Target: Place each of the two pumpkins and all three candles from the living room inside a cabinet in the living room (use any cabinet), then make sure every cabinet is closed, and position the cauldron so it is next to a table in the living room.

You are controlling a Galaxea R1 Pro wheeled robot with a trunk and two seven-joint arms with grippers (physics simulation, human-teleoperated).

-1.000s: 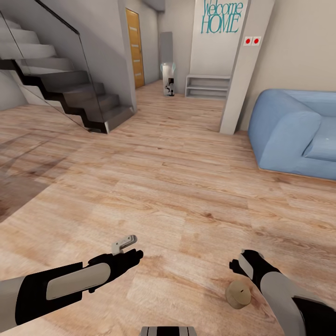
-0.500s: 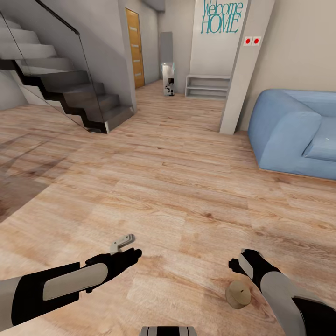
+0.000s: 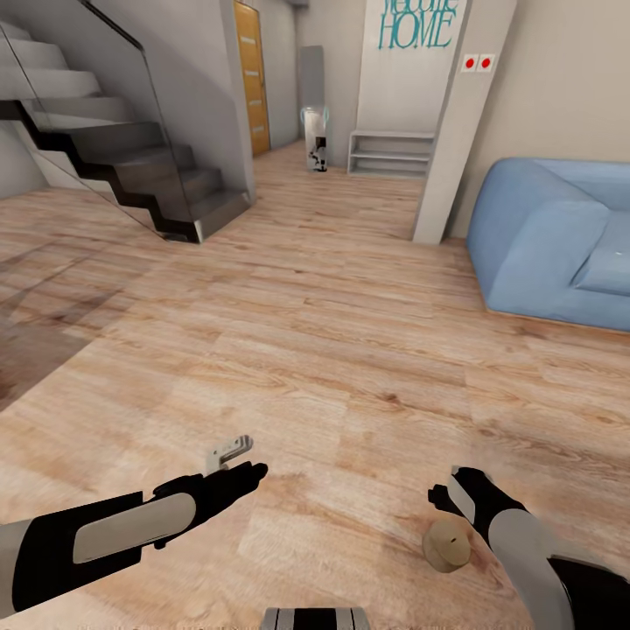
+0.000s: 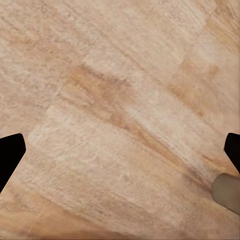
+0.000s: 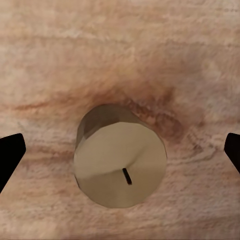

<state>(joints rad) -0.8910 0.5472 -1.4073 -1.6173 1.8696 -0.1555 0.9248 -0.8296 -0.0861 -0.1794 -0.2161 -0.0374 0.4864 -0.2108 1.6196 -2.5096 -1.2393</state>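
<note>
**Inspector:** What has changed in the last second?

**Onlooker:** Little among the objects. The whole head view has slid down a touch, so the "Welcome HOME" lettering [image 3: 416, 26] is now cut off at the top; that is the camera moving, not the room. The candle [image 3: 447, 543] keeps its place on the wooden floor [image 3: 332, 350], just beside the right gripper [image 3: 444, 494]. The left gripper [image 3: 234, 464] has barely shifted.

**Inspector:** Meaning for the task?

**Onlooker:** My judgement: the candle is not yet picked up. The robot seems to be settling over it before a grasp, and carrying it to a cabinet still lies ahead.

**Inspector:** State of the fingers?

**Onlooker:** In the right wrist view the two dark fingertips [image 5: 11, 155] sit wide apart with the candle [image 5: 120, 162] between them, touching neither. In the left wrist view the fingers [image 4: 10, 152] are likewise spread, over bare floor, with a corner of the candle [image 4: 227, 192] at the edge.

**Inspector:** Orientation of the candle?

**Onlooker:** Upright. Its long axis runs vertically from the floor, flat round top and short dark wick facing up towards the right gripper.

**Inspector:** Location by landmark?

**Onlooker:** Well apart from the blue sofa [image 3: 551, 236], on the robot's side of it, in open floor.
</note>
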